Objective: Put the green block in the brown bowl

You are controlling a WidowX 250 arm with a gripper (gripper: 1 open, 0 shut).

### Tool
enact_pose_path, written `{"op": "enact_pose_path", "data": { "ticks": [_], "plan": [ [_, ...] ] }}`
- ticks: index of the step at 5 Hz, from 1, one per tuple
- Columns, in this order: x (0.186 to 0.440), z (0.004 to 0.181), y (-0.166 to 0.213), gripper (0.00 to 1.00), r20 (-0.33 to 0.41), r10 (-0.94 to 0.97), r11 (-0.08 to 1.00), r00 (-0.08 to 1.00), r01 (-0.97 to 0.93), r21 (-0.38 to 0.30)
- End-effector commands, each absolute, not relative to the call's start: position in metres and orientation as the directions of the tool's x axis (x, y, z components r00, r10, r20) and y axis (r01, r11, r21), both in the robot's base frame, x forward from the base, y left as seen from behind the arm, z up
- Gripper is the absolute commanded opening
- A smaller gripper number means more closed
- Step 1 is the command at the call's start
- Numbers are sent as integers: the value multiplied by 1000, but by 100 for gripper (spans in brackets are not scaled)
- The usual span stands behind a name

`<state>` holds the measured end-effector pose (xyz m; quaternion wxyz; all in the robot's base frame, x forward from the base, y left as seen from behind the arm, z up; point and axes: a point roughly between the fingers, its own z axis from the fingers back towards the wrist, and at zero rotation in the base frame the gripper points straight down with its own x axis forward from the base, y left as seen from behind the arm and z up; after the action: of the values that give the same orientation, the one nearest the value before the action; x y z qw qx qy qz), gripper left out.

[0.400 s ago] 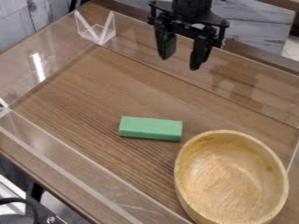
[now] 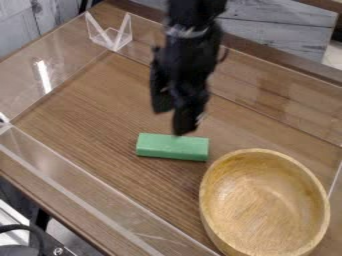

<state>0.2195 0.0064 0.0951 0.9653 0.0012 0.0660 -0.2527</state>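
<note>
From the camera view, just below blurred gripper point(image 2: 171, 112), jaws seemingly apart, at mid-frame: green block point(image 2: 173, 147), long side running roughly left to right.

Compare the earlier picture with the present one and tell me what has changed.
The hand has come down and nearer the camera, toward the green block; nothing has visibly been taken hold of or let go. The block and the brown bowl stayed where they were.

The wooden table point(image 2: 80, 130) carries the green block point(image 2: 173, 147) and, just beside it, the brown bowl point(image 2: 265, 203).
</note>
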Motion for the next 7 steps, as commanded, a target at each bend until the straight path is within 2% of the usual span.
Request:
{"op": "enact_pose_path", "data": {
  "ticks": [1, 4, 7],
  "plan": [
    [208, 92, 9, 100, -71, -684, 726, 726, 687, 28],
    [226, 63, 26, 100, -38, -715, 693, 698, 715, 94],
    [235, 41, 31, 100, -23, -707, 701, 707, 705, 107]
  ]
}}
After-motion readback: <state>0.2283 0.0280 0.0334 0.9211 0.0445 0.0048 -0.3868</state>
